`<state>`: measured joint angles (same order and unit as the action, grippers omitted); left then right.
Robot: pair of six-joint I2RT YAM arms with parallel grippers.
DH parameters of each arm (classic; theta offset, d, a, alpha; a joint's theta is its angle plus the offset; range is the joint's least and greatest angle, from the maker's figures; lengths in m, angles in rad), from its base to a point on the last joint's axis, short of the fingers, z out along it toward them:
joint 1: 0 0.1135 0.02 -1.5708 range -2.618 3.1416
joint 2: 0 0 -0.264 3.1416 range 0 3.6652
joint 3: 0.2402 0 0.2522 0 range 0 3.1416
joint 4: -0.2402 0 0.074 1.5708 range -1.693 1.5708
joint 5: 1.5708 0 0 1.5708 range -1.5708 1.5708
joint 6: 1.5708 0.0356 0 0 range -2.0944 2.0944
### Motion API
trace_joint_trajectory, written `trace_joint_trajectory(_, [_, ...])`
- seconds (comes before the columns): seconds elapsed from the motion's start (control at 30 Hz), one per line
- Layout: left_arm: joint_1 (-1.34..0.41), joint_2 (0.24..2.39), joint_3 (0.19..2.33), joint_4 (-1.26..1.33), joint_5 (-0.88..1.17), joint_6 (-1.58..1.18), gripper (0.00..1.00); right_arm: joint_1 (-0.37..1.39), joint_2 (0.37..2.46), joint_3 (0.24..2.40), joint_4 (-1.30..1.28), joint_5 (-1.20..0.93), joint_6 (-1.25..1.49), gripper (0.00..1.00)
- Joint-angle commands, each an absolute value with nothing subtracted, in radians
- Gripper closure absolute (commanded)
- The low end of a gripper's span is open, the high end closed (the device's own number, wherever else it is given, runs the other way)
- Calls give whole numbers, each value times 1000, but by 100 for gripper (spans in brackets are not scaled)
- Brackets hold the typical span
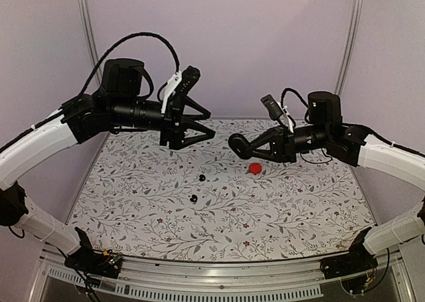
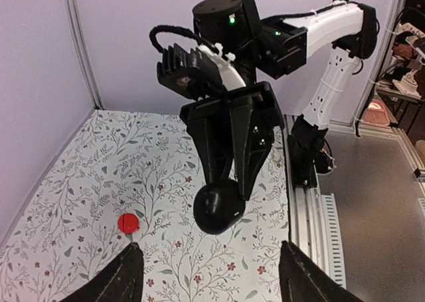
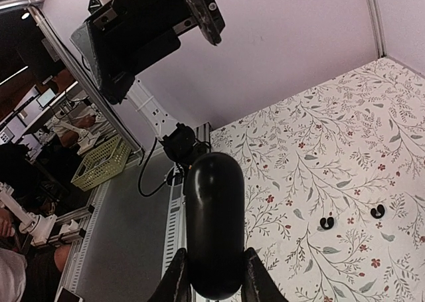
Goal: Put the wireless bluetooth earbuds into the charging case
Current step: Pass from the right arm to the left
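Note:
My right gripper [image 1: 251, 149] is shut on the charging case [image 1: 236, 141], a glossy black oval, and holds it in the air above the table's middle. In the right wrist view the case [image 3: 212, 196] stands lengthwise between the two fingers [image 3: 176, 279]. Two tiny black earbuds [image 1: 201, 178] [image 1: 193, 198] lie on the floral mat, below and left of the case; they show as well in the right wrist view [image 3: 327, 222] [image 3: 378, 212]. My left gripper [image 1: 211, 126] hovers left of the case, facing it, open and empty. The left wrist view shows the case [image 2: 219, 206] ahead of its spread fingers [image 2: 123, 279].
A flat red disc [image 1: 255, 168] lies on the mat just below the right gripper, also seen in the left wrist view [image 2: 129, 223]. Lilac walls close the back and sides. A metal rail [image 1: 212, 269] runs along the near edge by the arm bases.

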<state>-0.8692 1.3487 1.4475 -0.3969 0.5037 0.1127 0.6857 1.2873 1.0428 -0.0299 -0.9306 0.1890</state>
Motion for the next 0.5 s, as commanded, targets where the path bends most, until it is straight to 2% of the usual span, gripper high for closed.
trace_joint_trajectory(0.0, [-866,1416,1458,-571,610,119,32,731,1301,1050,-188,-891,128,95])
trace_joint_trajectory(0.3, [-889,1484,1461,-587,656,127,40,764,1302,1036,-230,-901,118,96])
trace_joint_trajectory(0.37, [-888,1466,1414,-512,621,88,46,764,1299,1033,-207,-894,139,96])
trace_joint_trajectory(0.47, [-890,1377,1280,-295,524,26,44,764,1299,1019,-139,-891,200,96])
